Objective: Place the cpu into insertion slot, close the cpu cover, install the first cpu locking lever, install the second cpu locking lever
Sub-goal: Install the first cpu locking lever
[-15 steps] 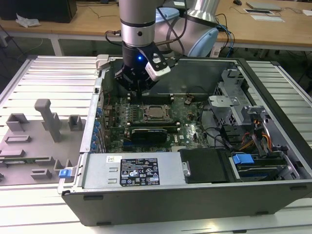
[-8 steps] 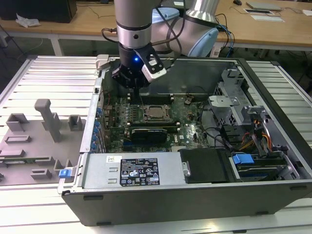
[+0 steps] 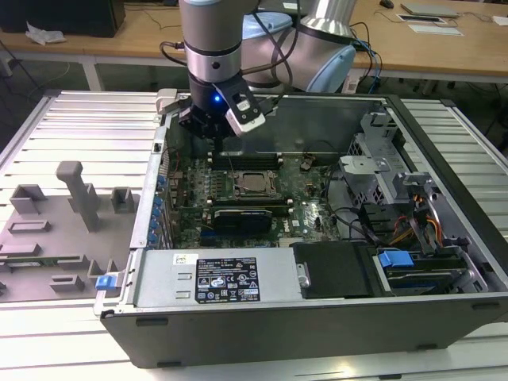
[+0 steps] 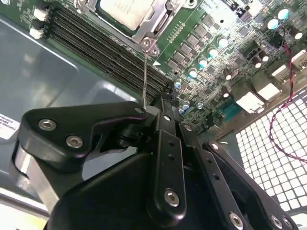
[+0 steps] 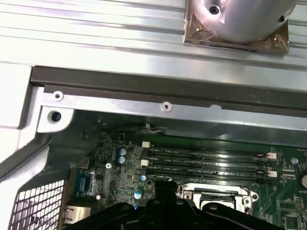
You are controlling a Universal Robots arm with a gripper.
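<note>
A computer case [image 3: 317, 325] stood open on the desk [image 3: 79, 119]. At the exterior view's left of it lay a tray of fixtures [image 3: 55, 230]. Inside the case, the motherboard [image 3: 309, 198] lay flat on the bottom. The power supply [image 3: 222, 278] was in front of it, and the drive cage [image 3: 421, 230] was at the exterior view's right. The cpu [image 3: 254, 184] sat near the board's middle, with the cpu cover [image 4: 148, 31] lying over its edges. The memory slots [image 3: 246, 159] lay just behind it. The gripper [image 3: 208, 131] hung above those slots, and a thin locking lever [image 4: 145, 76] rose from the cover's corner up to it.
</note>
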